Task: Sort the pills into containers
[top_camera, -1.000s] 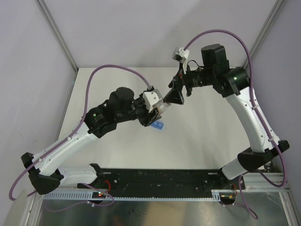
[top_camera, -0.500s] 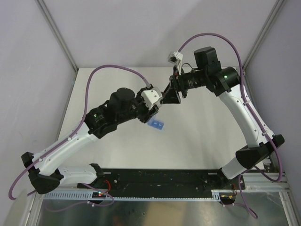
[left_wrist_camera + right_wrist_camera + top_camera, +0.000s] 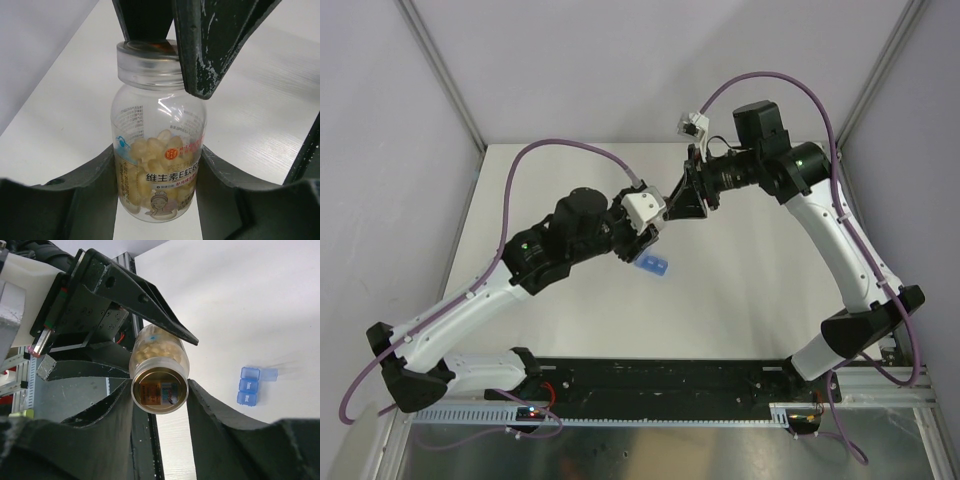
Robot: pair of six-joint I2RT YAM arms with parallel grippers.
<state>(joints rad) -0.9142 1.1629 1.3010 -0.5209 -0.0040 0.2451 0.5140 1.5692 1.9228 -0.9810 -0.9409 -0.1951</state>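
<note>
left arm [image 3: 470, 300] and right arm [image 3: 850, 250] meet tip to tip; left fingers [image 3: 85, 200] and right fingers [image 3: 220, 435] both clamped.

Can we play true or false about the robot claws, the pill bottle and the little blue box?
1. The left claw holds the bottle around its body. True.
2. The bottle is empty. False: pale yellow pills fill its lower part.
3. The right claw is closed on the bottle's cap. True.
4. The cap is off the bottle. False: it sits on the bottle's neck.
5. One claw is carrying the blue pill box. False: it lies on the white table, apart from both claws.
</note>
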